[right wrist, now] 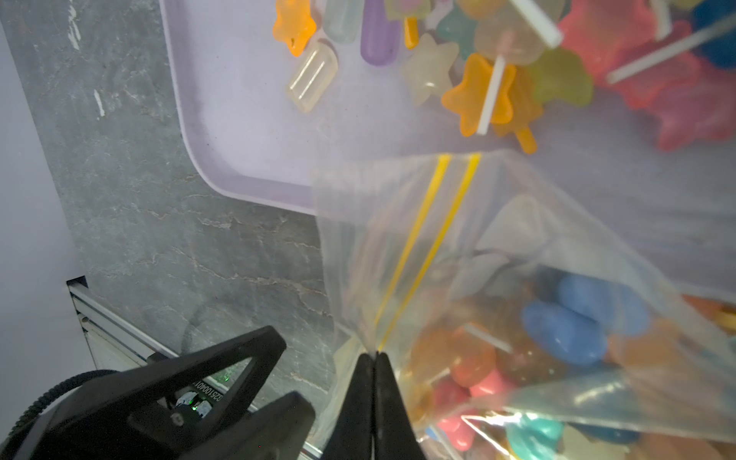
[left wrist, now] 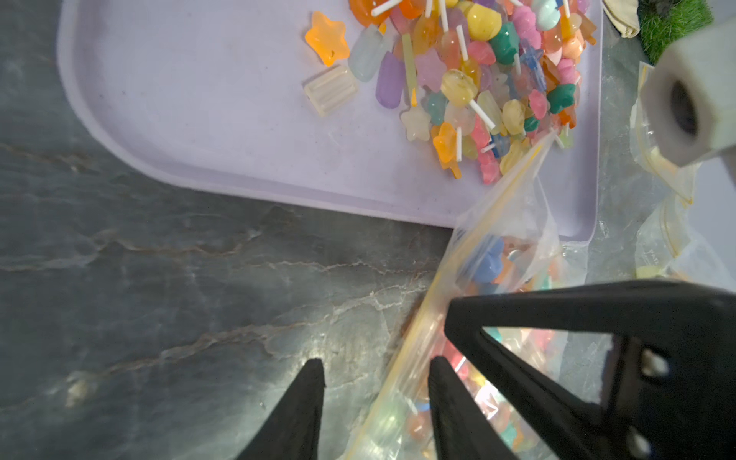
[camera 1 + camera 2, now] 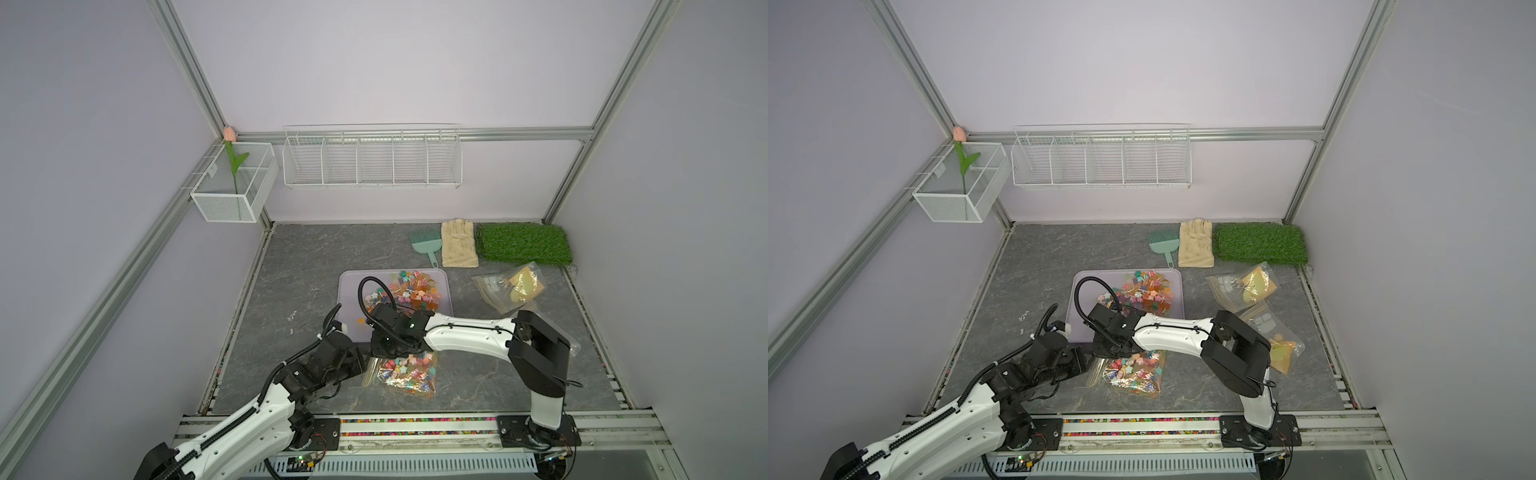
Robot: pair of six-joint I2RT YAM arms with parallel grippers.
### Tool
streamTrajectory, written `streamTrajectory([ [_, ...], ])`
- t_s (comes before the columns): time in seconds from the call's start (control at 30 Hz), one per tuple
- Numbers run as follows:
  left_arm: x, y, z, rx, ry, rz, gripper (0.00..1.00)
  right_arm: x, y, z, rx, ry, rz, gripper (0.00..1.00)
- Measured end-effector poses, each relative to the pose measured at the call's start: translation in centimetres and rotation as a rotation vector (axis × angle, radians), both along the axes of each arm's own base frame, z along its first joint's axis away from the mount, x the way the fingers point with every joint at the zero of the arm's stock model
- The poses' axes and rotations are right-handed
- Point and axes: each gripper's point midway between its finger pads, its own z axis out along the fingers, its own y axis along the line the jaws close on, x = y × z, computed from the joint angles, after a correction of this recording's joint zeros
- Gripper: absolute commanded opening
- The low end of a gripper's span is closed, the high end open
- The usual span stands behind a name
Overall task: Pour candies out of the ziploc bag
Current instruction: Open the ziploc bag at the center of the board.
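The clear ziploc bag (image 3: 411, 372) (image 3: 1136, 374) lies on the grey table in front of the lilac tray (image 3: 348, 291), still holding many coloured candies (image 1: 565, 330). Its yellow-striped zip edge (image 1: 422, 247) faces left. More candies (image 3: 415, 291) (image 2: 498, 71) are heaped in the tray's far right part. My right gripper (image 1: 374, 355) is shut on the bag's zip edge. My left gripper (image 2: 376, 364) is open and straddles that same edge beside it, one finger (image 2: 310, 398) over the bare table, the other (image 2: 450, 398) over the bag.
Other clear bags (image 3: 509, 286) lie to the right of the tray, one partly under the right arm. A teal brush (image 3: 424, 245), a beige glove (image 3: 457, 243) and a green turf mat (image 3: 521, 243) sit along the back. Wire baskets (image 3: 372, 160) hang on the wall.
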Motion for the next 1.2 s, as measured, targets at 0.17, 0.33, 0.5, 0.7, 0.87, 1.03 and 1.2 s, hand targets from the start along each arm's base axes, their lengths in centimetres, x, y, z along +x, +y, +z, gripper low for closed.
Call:
streamTrajectory([
  [0.17,0.6,-0.3,-0.1,0.006,-0.020,-0.004,0.35,-0.2,-0.1,-0.2,0.005,0.001,0.008,0.07],
  [0.33,0.9,-0.9,0.2,-0.009,-0.045,-0.023,0.35,-0.2,-0.2,-0.1,0.009,0.000,0.008,0.07],
  [0.5,1.1,-1.3,0.6,-0.038,-0.068,-0.038,0.35,-0.2,-0.1,-0.1,0.014,0.001,0.008,0.07],
  [0.7,0.9,-1.6,0.3,-0.043,-0.070,-0.062,0.35,0.0,-0.2,-0.2,0.015,0.003,0.005,0.07],
  [0.87,0.6,-1.9,-0.6,-0.033,-0.043,-0.086,0.33,0.0,-0.3,-0.4,0.015,0.004,0.004,0.07],
  [1.03,0.5,-2.2,-0.8,-0.035,-0.037,-0.106,0.28,0.1,-0.4,-0.5,0.013,0.005,0.001,0.07],
  [1.2,0.5,-2.2,-0.7,-0.034,-0.042,-0.110,0.20,0.1,-0.5,-0.5,0.014,0.007,0.000,0.07],
])
